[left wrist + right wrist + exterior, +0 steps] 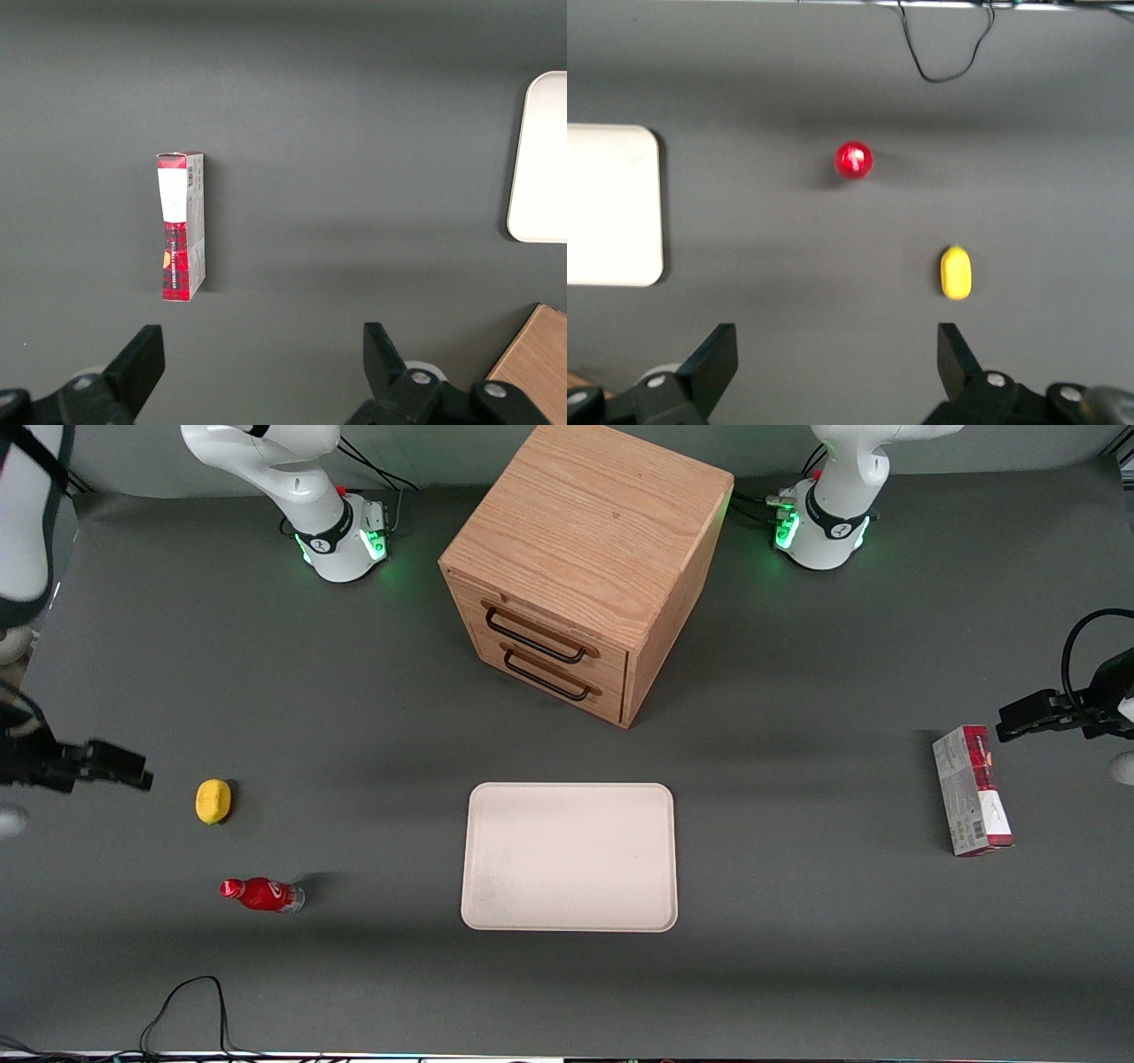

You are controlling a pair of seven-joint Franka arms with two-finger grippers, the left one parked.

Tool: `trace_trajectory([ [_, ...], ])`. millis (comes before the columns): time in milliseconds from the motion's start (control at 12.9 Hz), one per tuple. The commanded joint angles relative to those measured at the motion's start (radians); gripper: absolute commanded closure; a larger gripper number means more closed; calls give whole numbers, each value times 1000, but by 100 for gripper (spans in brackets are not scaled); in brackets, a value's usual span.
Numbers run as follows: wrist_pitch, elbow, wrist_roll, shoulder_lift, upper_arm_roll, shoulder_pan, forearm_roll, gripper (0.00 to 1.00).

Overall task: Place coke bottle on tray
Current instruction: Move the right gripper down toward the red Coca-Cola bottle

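The coke bottle (pixel 261 895) is small and red with a red cap. It stands upright on the dark table, toward the working arm's end. In the right wrist view the coke bottle (pixel 854 159) shows from above as a red disc. The cream tray (pixel 569 856) lies flat mid-table with nothing on it, and two rounded corners of the tray (pixel 611 204) show in the wrist view. My gripper (pixel 133 771) hangs above the table, farther from the front camera than the bottle and apart from it. The gripper (pixel 837 341) is open, with only bare table between its fingers.
A yellow lemon-like object (pixel 213 801) lies between the gripper and the bottle. A wooden two-drawer cabinet (pixel 585 558) stands farther back than the tray. A red-and-grey carton (pixel 972 790) lies toward the parked arm's end. A black cable (pixel 186 1001) loops near the front edge.
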State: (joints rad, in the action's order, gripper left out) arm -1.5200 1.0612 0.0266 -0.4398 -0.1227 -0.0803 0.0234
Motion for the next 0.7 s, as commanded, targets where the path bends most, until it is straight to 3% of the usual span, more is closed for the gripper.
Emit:
trace_trajectory([
  [0,40,-234,32,-194,56,81,41,0],
  [155,12,-234,29,-212,139,151,39,0],
  [465,-29,-225,22,-235,143,131,30,0],
  [620,-66,-218,18,-287,143,111,-14,0],
])
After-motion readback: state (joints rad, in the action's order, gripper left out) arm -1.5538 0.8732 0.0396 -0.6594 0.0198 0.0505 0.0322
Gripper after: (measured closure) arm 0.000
